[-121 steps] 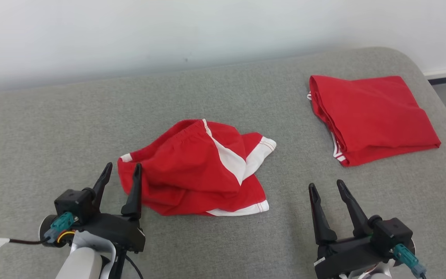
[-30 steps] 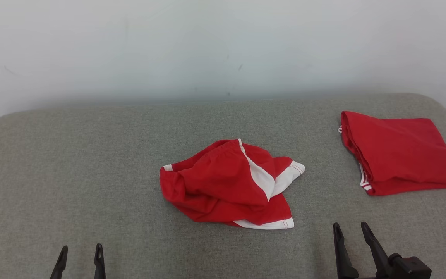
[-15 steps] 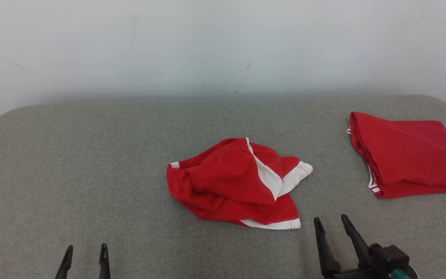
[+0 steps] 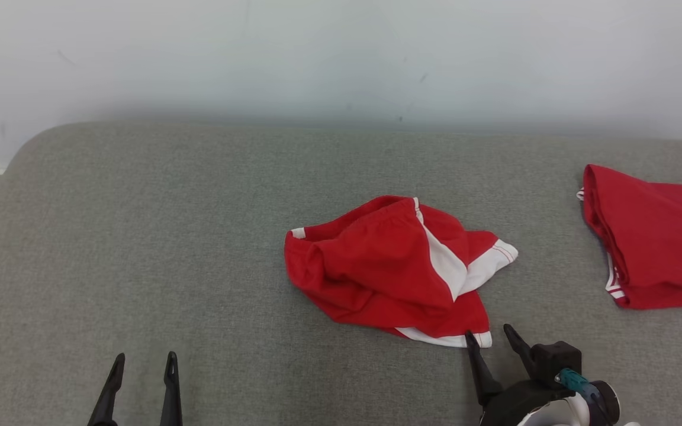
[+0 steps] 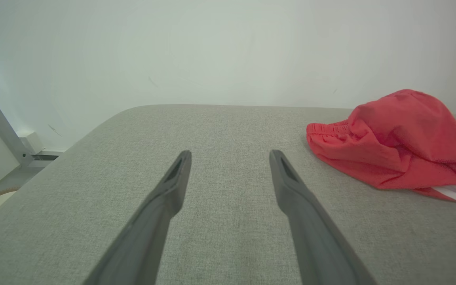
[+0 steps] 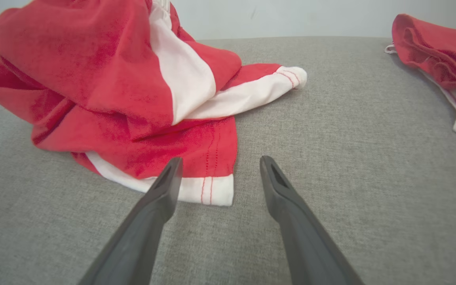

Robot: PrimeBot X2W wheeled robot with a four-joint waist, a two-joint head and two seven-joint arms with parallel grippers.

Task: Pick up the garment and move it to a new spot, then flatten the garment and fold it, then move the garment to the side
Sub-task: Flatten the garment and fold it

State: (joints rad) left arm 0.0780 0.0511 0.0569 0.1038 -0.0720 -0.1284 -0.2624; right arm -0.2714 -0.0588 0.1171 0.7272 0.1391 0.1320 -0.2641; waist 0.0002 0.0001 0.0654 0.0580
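The garment [image 4: 388, 269] is a crumpled pair of red shorts with white stripes, lying in a heap at the middle of the grey cushioned surface [image 4: 140, 248]. My right gripper [image 4: 489, 337] is open, its fingertips just short of the garment's near right white hem corner [image 6: 212, 190]. My left gripper [image 4: 142, 361] stands open at the lower left, well apart from the cloth, over bare fabric. In the left wrist view the garment [image 5: 394, 142] lies off to the right of my open fingers [image 5: 172, 186]. Nothing is held.
A second red garment [image 4: 655, 236], neatly folded, lies at the far right of the surface and also shows as the folded garment [image 6: 441, 59] in the right wrist view. A pale wall [image 4: 317, 59] runs behind. The surface's rounded left edge [image 4: 15, 160] drops to the floor.
The head camera has turned left, shifting the whole scene rightward. My right gripper has closed in on the garment's near hem corner. Both grippers stay open.
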